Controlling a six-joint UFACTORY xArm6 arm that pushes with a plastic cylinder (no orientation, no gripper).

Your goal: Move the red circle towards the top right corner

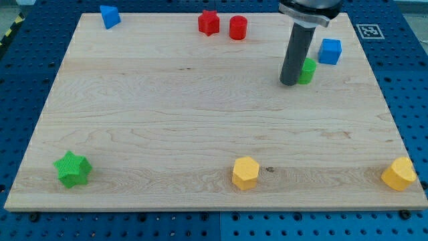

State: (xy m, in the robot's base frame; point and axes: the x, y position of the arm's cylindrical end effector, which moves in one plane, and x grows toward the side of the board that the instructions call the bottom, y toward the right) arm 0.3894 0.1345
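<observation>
The red circle (238, 27) stands near the view's top edge of the wooden board (167, 114), just right of a red star (208, 23). My tip (289, 82) rests on the board to the lower right of the red circle, well apart from it. The tip sits right against the left side of a small green block (308, 70), which the rod partly hides. A blue cube (330, 51) stands just up and right of that green block.
A blue block (110, 16) sits at the top left. A green star (72, 169) sits at the bottom left. A yellow hexagon (245, 173) sits at the bottom middle and a yellow block (400, 174) at the bottom right corner.
</observation>
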